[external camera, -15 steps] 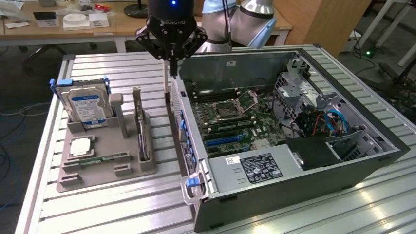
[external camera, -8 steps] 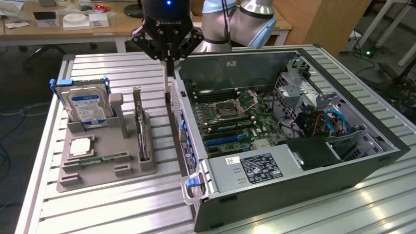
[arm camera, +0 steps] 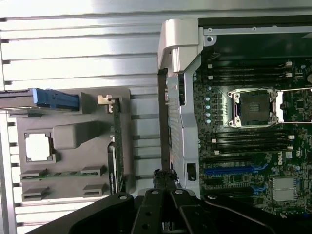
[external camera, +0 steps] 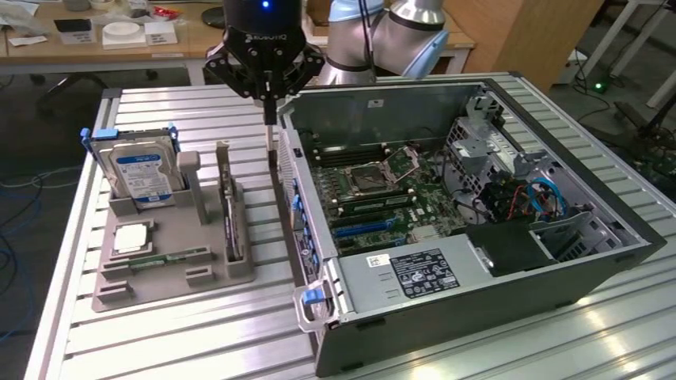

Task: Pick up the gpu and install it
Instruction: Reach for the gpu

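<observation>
The gpu (external camera: 231, 226) stands on edge in a slot of the grey holder (external camera: 116, 293), with its pale bracket at the far end. The wrist view shows the gpu (arm camera: 116, 146) as a thin dark card in the same slot. My gripper (external camera: 271, 115) (arm camera: 164, 176) hangs high over the gap between holder and open computer case (external camera: 591, 261). It is to the exterior view's right of the gpu and apart from it, jaws shut. A thin dark strip (external camera: 277, 170) (arm camera: 164, 122) runs from the fingertips along the case's rear wall. Whether the strip belongs to the fingers I cannot tell.
The holder also carries a hard drive with a blue label (external camera: 142, 170), a square processor (external camera: 132, 237) and a green memory stick (external camera: 169, 257). Inside the case the motherboard shows blue card slots (external camera: 365, 229) (arm camera: 233, 170). Everything rests on a slatted metal table (external camera: 211, 332).
</observation>
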You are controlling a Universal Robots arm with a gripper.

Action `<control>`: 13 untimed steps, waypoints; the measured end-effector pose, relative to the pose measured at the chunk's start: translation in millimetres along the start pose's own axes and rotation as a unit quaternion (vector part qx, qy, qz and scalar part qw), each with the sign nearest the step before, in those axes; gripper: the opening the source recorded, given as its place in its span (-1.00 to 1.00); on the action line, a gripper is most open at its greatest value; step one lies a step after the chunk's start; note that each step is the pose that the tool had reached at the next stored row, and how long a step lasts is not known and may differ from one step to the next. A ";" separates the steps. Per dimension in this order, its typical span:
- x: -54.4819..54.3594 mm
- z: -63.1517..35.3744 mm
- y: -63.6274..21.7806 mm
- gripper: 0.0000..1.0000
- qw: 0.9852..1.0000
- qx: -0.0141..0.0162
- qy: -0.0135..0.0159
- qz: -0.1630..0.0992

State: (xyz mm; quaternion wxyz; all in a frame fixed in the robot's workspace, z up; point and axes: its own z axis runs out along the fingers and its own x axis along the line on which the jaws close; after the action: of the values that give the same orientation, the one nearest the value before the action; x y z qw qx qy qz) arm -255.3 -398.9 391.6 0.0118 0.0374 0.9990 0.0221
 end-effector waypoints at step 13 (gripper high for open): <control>13.3 0.0 -1.0 -0.80 1.000 0.000 0.000 0.000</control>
State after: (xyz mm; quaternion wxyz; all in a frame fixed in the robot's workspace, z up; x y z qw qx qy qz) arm -268.6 -398.9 391.3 0.0117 0.0374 0.9990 0.0221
